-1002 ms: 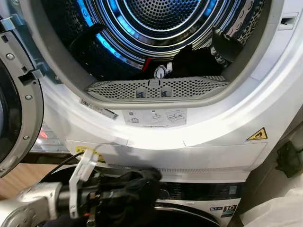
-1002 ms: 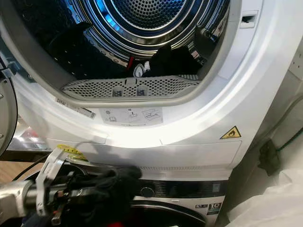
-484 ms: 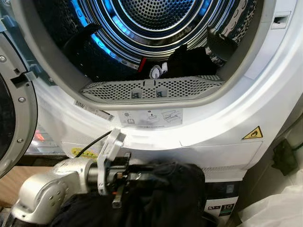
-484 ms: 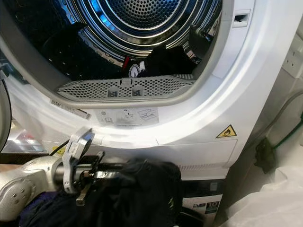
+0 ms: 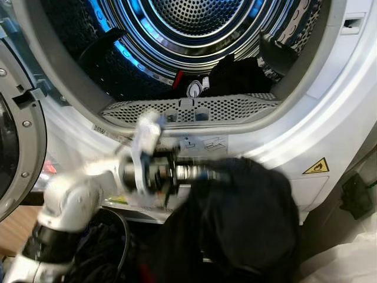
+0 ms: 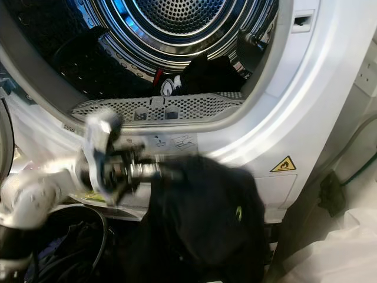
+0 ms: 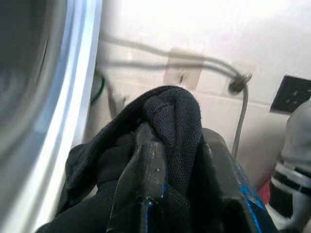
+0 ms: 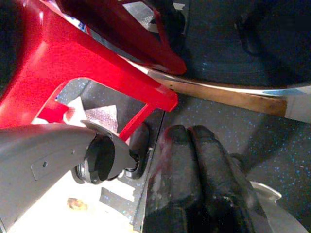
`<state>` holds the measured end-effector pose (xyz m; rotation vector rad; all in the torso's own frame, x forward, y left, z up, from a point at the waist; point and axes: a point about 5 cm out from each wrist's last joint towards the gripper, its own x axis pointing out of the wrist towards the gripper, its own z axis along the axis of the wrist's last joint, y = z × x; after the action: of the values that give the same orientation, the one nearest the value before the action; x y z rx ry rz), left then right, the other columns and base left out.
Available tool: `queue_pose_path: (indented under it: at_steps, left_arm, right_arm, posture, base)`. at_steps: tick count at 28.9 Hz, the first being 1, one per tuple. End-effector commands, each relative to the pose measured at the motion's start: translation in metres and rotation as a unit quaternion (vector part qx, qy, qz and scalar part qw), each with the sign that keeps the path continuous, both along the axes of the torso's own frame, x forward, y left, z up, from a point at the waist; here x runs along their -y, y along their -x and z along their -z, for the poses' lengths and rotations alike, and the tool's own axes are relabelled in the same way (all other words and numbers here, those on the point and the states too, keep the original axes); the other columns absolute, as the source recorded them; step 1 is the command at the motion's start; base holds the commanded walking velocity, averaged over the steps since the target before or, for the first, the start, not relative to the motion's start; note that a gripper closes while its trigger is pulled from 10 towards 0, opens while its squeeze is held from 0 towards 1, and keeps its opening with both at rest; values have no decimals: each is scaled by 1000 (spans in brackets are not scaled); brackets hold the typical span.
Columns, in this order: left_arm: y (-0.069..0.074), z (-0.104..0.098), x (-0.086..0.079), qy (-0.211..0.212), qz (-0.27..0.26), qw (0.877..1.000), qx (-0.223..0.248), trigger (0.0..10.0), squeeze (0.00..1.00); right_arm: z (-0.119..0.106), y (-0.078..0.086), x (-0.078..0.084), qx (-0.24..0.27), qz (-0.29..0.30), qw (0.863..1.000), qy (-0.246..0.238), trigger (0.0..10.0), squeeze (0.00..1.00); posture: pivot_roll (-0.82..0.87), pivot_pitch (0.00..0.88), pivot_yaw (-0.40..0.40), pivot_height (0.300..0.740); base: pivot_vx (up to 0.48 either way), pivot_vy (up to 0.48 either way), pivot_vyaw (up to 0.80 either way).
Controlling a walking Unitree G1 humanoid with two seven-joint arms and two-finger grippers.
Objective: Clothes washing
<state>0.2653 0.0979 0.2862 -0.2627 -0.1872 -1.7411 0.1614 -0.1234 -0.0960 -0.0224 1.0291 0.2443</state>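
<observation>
A stacked dryer stands before me with its drum (image 5: 194, 23) open and lit blue. Dark clothes (image 5: 235, 73) lie inside, just behind the perforated lint grille (image 5: 188, 109). My left gripper (image 5: 207, 174) is blurred in front of the dryer's lower rim, shut on a black garment (image 5: 247, 218) that hangs down from it. In the left wrist view the two black fingers (image 7: 146, 160) pinch a fold of the black mesh fabric (image 7: 170, 111). My right gripper (image 8: 194, 141) hangs low with its fingers pressed together and nothing between them, above a speckled floor beside a red stool (image 8: 73, 58).
The dryer's round door (image 5: 17, 147) stands open at my left. More dark laundry (image 5: 100, 247) lies low at the left, under my arm. A white bag (image 5: 347, 262) sits at the lower right, near a dark green, cloth-like thing.
My left arm has risen with the black garment, from in front of the lower machine to the dryer's lower rim. The garment now hangs longer beneath the gripper.
</observation>
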Motion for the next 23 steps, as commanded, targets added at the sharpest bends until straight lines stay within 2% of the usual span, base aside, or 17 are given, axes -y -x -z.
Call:
queue_pose_path:
  at_steps: [1,3,7,9,12,13,14,15,16,18,19,23]
  left_arm:
    - [-1,-16,-4,19,1,999,31,0,0]
    - [-7,-38,-4,40,4,997,60,0,0]
    - [-15,-58,-5,54,8,994,91,0,0]
    - [-21,-64,-4,52,-1,993,102,0,0]
    - [-33,-87,-3,72,-33,988,135,0,0]
    - [-46,-102,-2,97,-88,981,143,0,0]
    - [-52,-111,-2,114,-117,975,153,0,0]
    - [-59,-124,-3,137,-165,960,179,0,0]
    - [-64,-132,-4,152,-195,952,180,0,0]
    - [-69,-144,-5,174,-225,940,190,0,0]
    - [-75,-157,-5,188,-259,926,200,0,0]
    - [-77,-172,-4,203,-289,904,241,0,0]
  right_arm:
    - [1,2,-7,-3,4,1000,-11,10000,0]
    - [1,3,-8,-4,5,1000,-12,10000,0]
    - [0,2,-8,-3,3,1000,-11,10000,0]
    - [0,2,-8,-3,3,1000,-11,10000,0]
    - [0,2,-8,-3,4,1000,-10,10000,0]
    - [0,2,-8,-3,5,1000,-10,10000,0]
    - [0,1,-8,-3,5,1000,-10,10000,0]
    - [0,1,-8,-3,5,1000,-10,10000,0]
    - [0,1,-8,-2,4,1000,-9,10000,0]
    - [0,1,-8,-2,4,1000,-9,10000,0]
    - [0,1,-8,-1,4,1000,-9,10000,0]
    - [0,0,-8,-1,6,1000,-9,10000,0]
  posture:
    - [105,0,137,740]
    - [107,0,137,740]
    - [106,0,137,740]
    - [105,0,137,740]
    - [99,0,136,740]
    - [98,0,137,740]
    - [94,0,138,740]
    - [94,0,138,740]
    - [94,0,138,740]
    - [88,0,139,740]
    - [89,0,136,740]
    - [84,0,136,740]
  base:
    - [0,0,0]
    - [0,0,0]
    - [0,0,0]
    - [0,0,0]
    - [0,0,0]
    - [0,0,0]
    - [0,0,0]
    - [0,0,0]
    - [0,0,0]
    - [0,0,0]
    - [0,0,0]
    - [0,0,0]
